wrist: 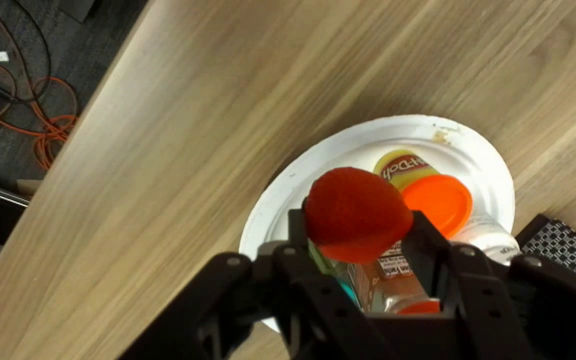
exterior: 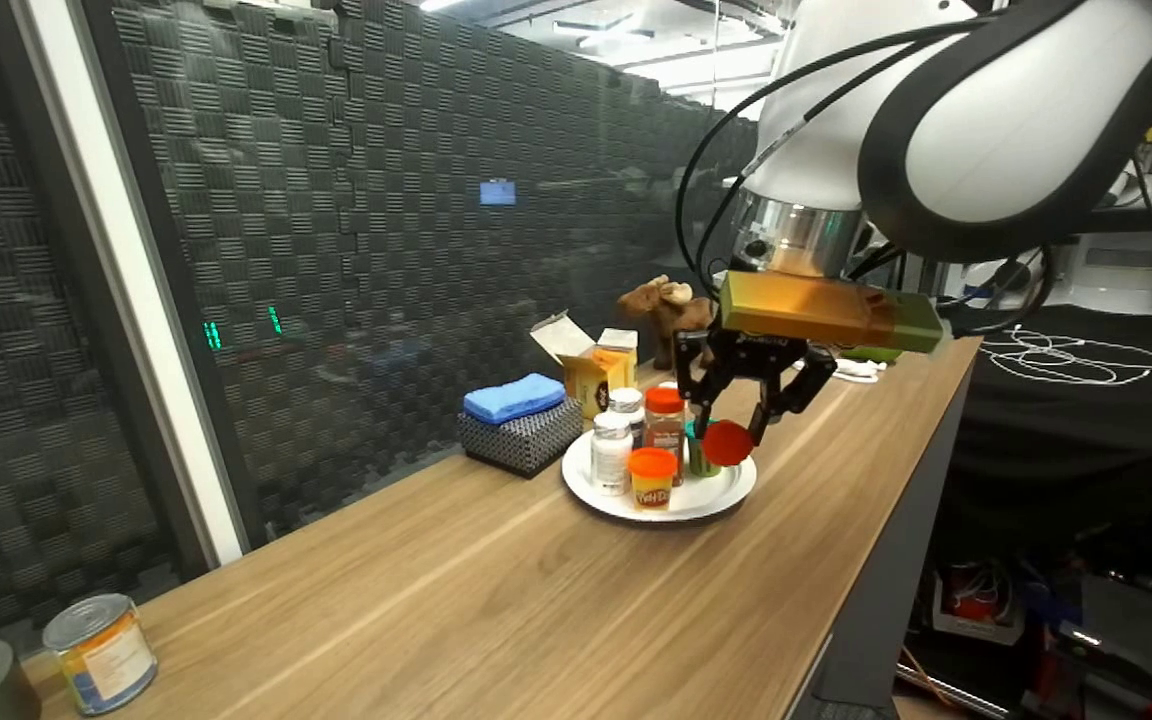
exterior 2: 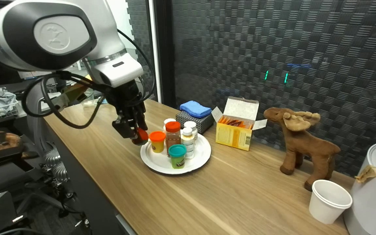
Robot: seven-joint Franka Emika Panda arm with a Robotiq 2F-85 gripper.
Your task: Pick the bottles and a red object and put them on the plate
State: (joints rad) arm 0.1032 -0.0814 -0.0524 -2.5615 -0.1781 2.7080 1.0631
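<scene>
One rounded red object [wrist: 358, 214] gripped in hand [exterior: 729, 434], shallow round plate [exterior 2: 201, 153]

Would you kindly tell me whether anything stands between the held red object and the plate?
Nothing visible stands directly between the red object and a bare strip of the plate, but the orange-lidded tub and the teal-lidded tub flank that strip, so the room looks tight.
</scene>
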